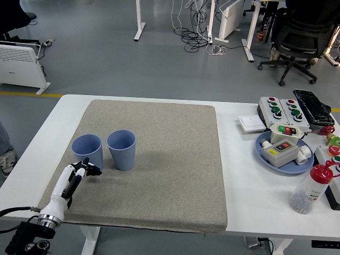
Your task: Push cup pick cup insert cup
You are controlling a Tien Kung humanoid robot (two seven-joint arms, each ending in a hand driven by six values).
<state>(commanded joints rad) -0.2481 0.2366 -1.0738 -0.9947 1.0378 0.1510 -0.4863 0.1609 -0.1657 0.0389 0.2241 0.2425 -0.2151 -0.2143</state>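
Observation:
Two blue ribbed cups stand upright on the grey mat (159, 159). The left cup (87, 151) stands close beside the right cup (121, 149), a narrow gap between them. My left hand (85, 171), white with black fingertips, comes in from the lower left. Its fingers are held together and touch the near base of the left cup without grasping it. My right arm is out of view.
A blue plate (285, 154) with white plastic bottles, a switch (251, 123), button boxes (281, 108) and a red-capped bottle (312, 188) stand on the table's right side. The mat's right half is bare.

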